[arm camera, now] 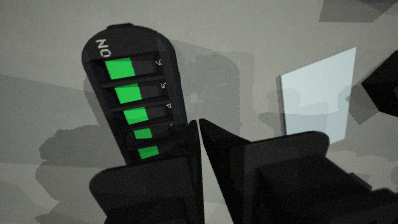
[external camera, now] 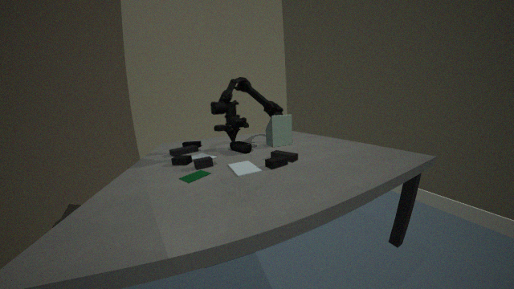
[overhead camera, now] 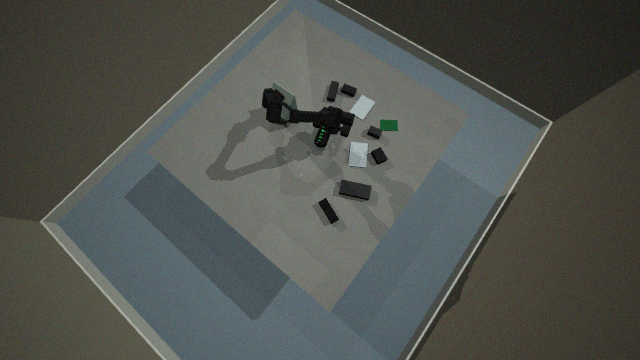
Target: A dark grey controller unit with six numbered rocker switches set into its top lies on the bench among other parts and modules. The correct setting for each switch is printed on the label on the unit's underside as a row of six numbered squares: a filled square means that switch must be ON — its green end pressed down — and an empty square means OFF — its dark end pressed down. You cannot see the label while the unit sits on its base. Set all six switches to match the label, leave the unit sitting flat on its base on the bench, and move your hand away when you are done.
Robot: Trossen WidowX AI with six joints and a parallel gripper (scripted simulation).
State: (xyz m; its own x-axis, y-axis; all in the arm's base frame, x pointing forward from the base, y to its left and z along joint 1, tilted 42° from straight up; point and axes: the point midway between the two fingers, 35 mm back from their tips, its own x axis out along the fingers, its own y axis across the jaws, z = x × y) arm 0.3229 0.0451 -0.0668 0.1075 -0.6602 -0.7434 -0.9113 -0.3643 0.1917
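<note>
The grey bench [external camera: 329,177] carries everything, with the black arm [external camera: 257,96] rising from beside a pale grey-green block [external camera: 279,130] at its far side and folding down over the parts spread in front of it. Among those parts, in the top view, a long dark module [overhead camera: 355,189] lies nearest the bench's middle, with a narrower dark bar [overhead camera: 328,210] just below it; two white sheets [overhead camera: 362,106] [overhead camera: 358,153] and a green card [overhead camera: 388,125] lie flat to the right of the arm, and small dark blocks [overhead camera: 378,155] [overhead camera: 374,132] [overhead camera: 348,90] [overhead camera: 332,90] are scattered around them. The dark grey controller unit [overhead camera: 321,136] sits flat on its base directly under the wrist, near the arm's base and left of the lower white sheet, its switch side up. The wrist view shows its rounded end marked ON and a row of rocker switches [arm camera: 131,92] running toward the camera, each with a green patch on the ON side; five show, and the nearest part of the unit is hidden behind the fingers. The gripper [arm camera: 199,131] points straight down with its jaws closed almost tip to tip and nothing between them. The fingertips stand over the near right edge of the unit; whether they touch it cannot be told.
</note>
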